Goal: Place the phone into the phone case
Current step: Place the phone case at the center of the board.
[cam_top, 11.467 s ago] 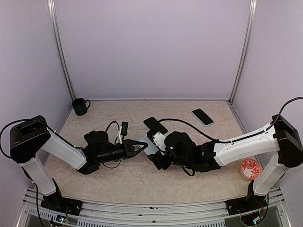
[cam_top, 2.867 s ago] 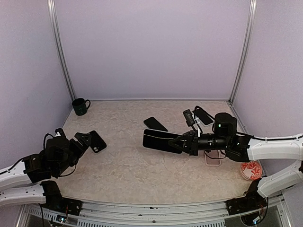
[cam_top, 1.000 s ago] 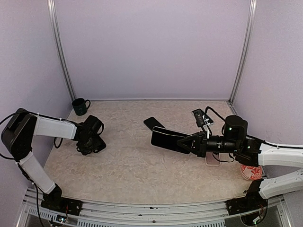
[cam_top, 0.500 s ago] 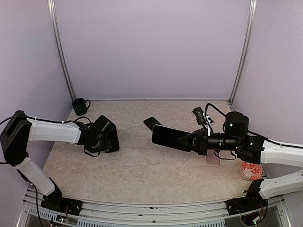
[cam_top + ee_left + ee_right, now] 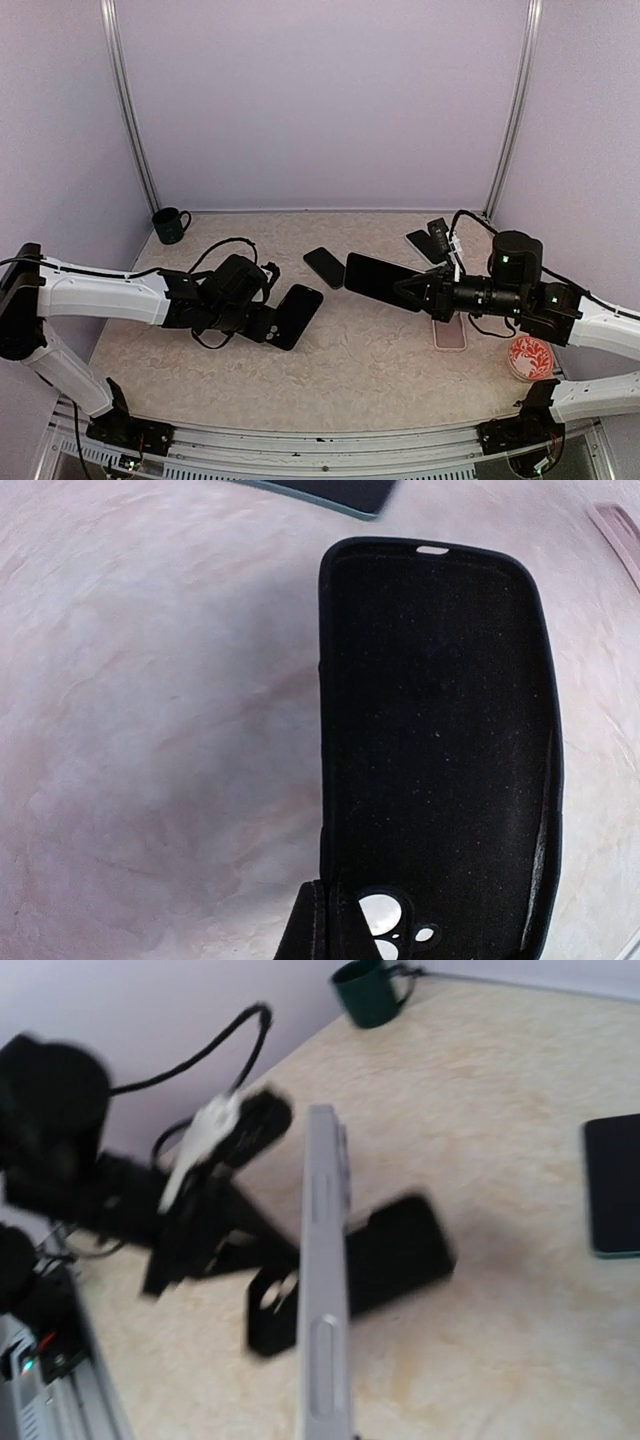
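Above the marbled surface, the right claw is clamped on one end of the phone, holding it up right of centre. The left claw pinches the phone case by its camera end, open side up, a gap away. Risk imo: with end-only grips either piece could pivot, so a corner jams instead of seating.

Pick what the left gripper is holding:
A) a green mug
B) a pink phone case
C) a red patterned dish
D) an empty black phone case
D: the left gripper is clamped on the camera-hole end of the black phone case, and the left wrist view shows nothing inside it.
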